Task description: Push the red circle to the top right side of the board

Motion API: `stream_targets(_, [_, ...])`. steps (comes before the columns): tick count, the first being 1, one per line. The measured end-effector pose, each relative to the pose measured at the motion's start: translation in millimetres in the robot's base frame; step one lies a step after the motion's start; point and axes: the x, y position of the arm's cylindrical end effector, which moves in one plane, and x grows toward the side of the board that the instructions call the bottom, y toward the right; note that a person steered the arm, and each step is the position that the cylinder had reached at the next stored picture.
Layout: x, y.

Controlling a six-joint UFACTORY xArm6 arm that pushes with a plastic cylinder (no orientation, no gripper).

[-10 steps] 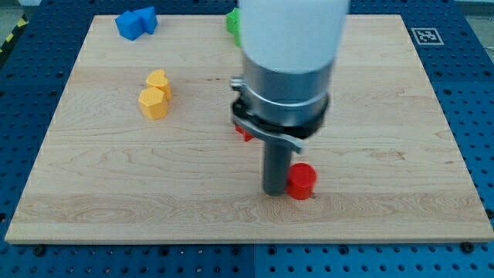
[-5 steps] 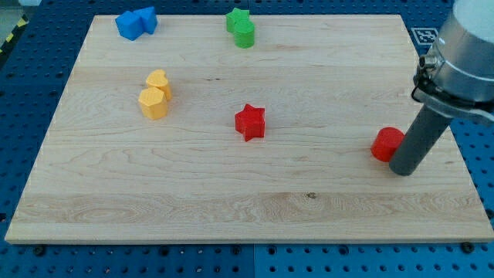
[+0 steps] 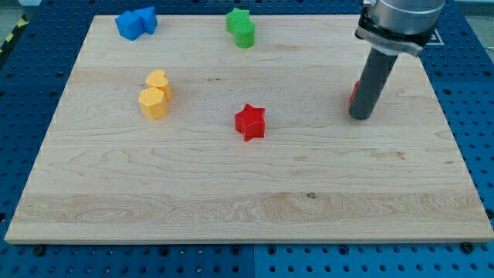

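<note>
On the wooden counter point(image 3: 231, 201) a red star point(image 3: 250, 122) sits near the middle. Two yellow blocks point(image 3: 155, 94) touch at the left. Far left, two blue blocks point(image 3: 136, 22) huddle; two green blocks point(image 3: 241, 28) sit at the far edge.

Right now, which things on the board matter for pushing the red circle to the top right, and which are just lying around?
In the job:
red circle, mostly hidden behind the rod
my tip, against it on its lower side
board

Just lying about:
red star
two yellow blocks
two green blocks
two blue blocks
</note>
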Motion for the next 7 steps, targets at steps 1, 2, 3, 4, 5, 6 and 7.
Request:
stream_targets(1, [-21.3,0.0])
stream_targets(2, [-38.8,8.0])
stream_targets(3, [-53.8,16.9])
stream_targets(4, [-53.6,40.6])
stream_targets(5, [-54.5,56.9])
stream_targets(6, [-58.9,68.8])
stream_targets(7, [-67.2,72.5])
